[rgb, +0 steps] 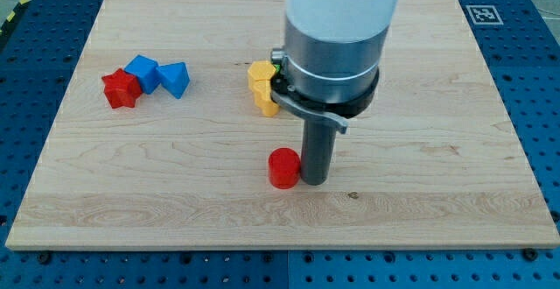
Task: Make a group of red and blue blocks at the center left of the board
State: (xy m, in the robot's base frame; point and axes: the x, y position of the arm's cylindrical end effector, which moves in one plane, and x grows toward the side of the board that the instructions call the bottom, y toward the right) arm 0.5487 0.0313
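A red star-shaped block [121, 88], a blue cube [143, 72] and a blue triangular block [175, 80] sit bunched together at the view's left, touching or nearly touching. A red cylinder [283, 168] stands alone near the board's middle, toward the view's bottom. My tip [314, 180] rests on the board right beside the red cylinder, on its right side, touching or almost touching it.
Two yellow blocks [262, 86] sit stacked in a column just left of the arm's body, with a sliver of a green block [275, 60] partly hidden behind the arm. The wooden board [455, 149] lies on a blue perforated table.
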